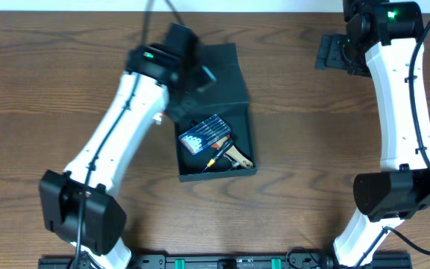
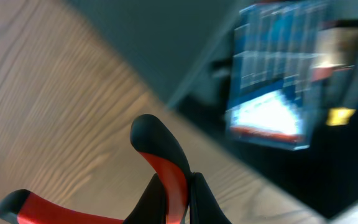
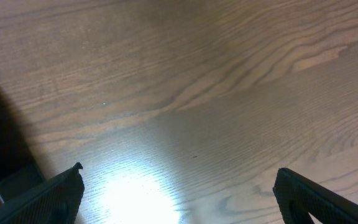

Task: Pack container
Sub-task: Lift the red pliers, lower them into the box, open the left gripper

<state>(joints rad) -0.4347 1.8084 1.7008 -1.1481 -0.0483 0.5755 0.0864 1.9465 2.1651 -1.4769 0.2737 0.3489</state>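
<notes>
One pair of red-handled pliers (image 2: 164, 167), clamped in the left gripper (image 1: 198, 73); the container (image 1: 248, 123) lies open just below and ahead of it. We would lower them beside the blue case (image 1: 205, 134) before releasing. The right gripper (image 3: 179, 190) is spread wide, with the container well off to its side.

The view was filled by a dark wood-grain table (image 1: 43, 67); a bright glare (image 3: 135, 196) was reflected on it.

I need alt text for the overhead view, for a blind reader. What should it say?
An open dark container sits on a wooden table, holding a blue case of bits and some hand tools. The left gripper hangs over its open lid; the right gripper is far to the right, away from it.
</notes>
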